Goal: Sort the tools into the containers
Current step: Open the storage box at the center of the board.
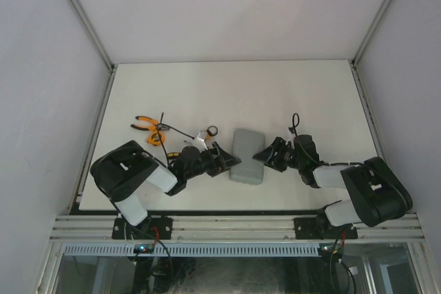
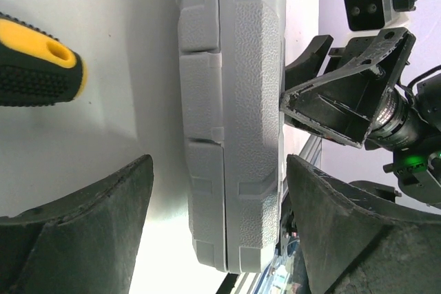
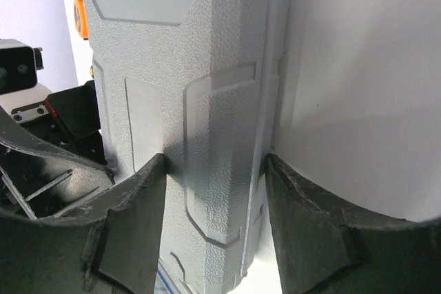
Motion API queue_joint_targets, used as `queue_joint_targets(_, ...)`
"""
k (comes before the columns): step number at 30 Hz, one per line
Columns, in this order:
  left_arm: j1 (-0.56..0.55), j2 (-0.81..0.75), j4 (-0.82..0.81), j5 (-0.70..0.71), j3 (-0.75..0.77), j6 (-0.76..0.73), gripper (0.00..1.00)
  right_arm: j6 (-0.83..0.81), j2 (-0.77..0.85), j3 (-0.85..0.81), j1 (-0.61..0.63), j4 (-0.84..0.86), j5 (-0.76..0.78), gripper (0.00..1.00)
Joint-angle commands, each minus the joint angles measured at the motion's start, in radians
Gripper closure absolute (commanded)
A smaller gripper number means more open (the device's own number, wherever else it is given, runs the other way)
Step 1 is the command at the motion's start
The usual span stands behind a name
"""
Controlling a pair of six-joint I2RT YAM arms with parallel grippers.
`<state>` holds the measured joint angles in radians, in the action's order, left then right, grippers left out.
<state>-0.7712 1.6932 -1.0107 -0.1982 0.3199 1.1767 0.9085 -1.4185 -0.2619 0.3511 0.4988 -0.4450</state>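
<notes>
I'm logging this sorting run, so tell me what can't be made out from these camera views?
- Grey case: closed in every view, so its compartments are hidden.
- Screwdriver: left wrist view shows only the handle end; the frame edge cuts off the rest.
- Tools beside the pliers: top view, too small and overlapping to tell apart.
- Right gripper: right wrist view, unclear whether its fingers press the case.

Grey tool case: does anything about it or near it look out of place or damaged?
Nothing looks damaged or spilled. One thing stands out: the grey tool case is shut, while the pliers and a screwdriver lie outside it.
</notes>
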Motion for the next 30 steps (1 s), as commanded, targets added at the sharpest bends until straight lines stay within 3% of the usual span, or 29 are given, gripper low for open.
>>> queue_joint_targets(1,-0.026,0.025,0.002,-0.021,0.050,0.002,0.18,-0.046,-0.066,0.077,-0.026,-0.235,0.102,0.91)
queue_joint_targets(12,-0.050,0.031,-0.018,-0.080,0.116,-0.017,0.27,-0.048,-0.072,0.079,-0.034,-0.214,0.067,0.91)
queue_joint_targets(20,-0.050,0.010,-0.016,-0.104,0.148,-0.021,0.45,-0.040,-0.033,0.080,-0.031,-0.213,0.054,0.90)
queue_joint_targets(27,-0.050,-0.029,0.068,-0.083,0.142,-0.052,0.64,-0.038,0.125,0.071,-0.028,-0.281,0.064,0.87)
queue_joint_targets(30,-0.050,-0.094,0.184,-0.052,0.147,-0.106,0.69,-0.049,0.282,0.056,-0.032,-0.399,0.119,0.79)
